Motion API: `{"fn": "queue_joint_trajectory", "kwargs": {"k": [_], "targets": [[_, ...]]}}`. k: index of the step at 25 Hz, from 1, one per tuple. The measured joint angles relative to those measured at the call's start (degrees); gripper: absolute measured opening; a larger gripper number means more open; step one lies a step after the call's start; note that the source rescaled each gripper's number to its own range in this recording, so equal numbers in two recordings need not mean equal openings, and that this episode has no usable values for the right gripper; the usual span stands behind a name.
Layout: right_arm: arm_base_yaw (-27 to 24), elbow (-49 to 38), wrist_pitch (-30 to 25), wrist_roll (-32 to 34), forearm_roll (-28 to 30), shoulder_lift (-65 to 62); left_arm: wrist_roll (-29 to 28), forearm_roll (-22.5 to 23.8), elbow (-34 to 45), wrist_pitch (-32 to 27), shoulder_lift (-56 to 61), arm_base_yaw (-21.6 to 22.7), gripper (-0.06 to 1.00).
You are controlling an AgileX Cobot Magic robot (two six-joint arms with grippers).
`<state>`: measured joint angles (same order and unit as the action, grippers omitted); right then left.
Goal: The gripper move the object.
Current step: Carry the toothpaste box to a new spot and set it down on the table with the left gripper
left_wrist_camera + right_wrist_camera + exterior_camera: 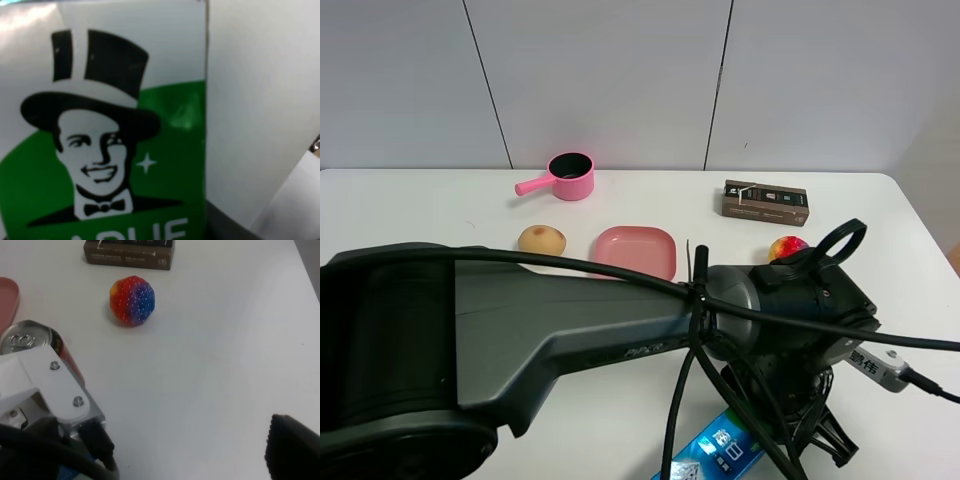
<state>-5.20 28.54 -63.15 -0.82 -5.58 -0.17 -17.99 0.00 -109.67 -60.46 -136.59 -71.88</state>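
One black arm (pixel 570 330) fills the near half of the high view. It enters at the near left, runs almost level across the middle to the right side, and bends down at the wrist. The left gripper (pixel 818 440) therefore points down at the tabletop (pixel 920 230) by the near edge. Black cables (pixel 680 400) hang over the arm and cross at the wrist, and a white tag (pixel 880 365) sticks out on the wrist's right.

The toothpaste box (pixel 720 452) is held tilted off the tabletop at the near edge, just left of the left gripper and partly under it, with only its blue end showing. In the left wrist view its green and white face with the top-hatted man sits close to the lens. Cables mask the tips in the high view. Still, the left gripper clamps the toothpaste box, since it is off the tabletop.

The right gripper (pixel 292 447) appears only as one dark finger over bare tabletop, so its state cannot be told. The right wrist view also shows a red can (pixel 30 342) standing upright beside a white bracket (pixel 50 385).

Beyond the wrist a multicoloured ball (pixel 785 246) is partly hidden by the arm. Left of the ball lie a pink plate (pixel 635 252) and, farther left, a tan round item (pixel 542 240). A brown box (pixel 765 202) lies behind the ball. A pink pot (pixel 570 176) stands farthest back, its handle pointing left.
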Motion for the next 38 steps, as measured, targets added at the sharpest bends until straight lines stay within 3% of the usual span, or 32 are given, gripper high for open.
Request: {"fn": "queue_joint_trajectory", "kwargs": {"k": [20, 27, 38], "targets": [[0.0, 0.0, 0.0, 0.0, 0.09, 0.0, -4.74, 1.29, 0.0, 0.99, 0.0, 0.0, 0.0], [0.0, 0.0, 0.0, 0.0, 0.09, 0.0, -4.74, 1.78, -0.07, 0.82, 0.0, 0.0, 0.31], [0.0, 0.0, 0.0, 0.0, 0.04, 0.0, -4.74, 2.24, -0.07, 0.77, 0.0, -0.05, 0.66]]}}
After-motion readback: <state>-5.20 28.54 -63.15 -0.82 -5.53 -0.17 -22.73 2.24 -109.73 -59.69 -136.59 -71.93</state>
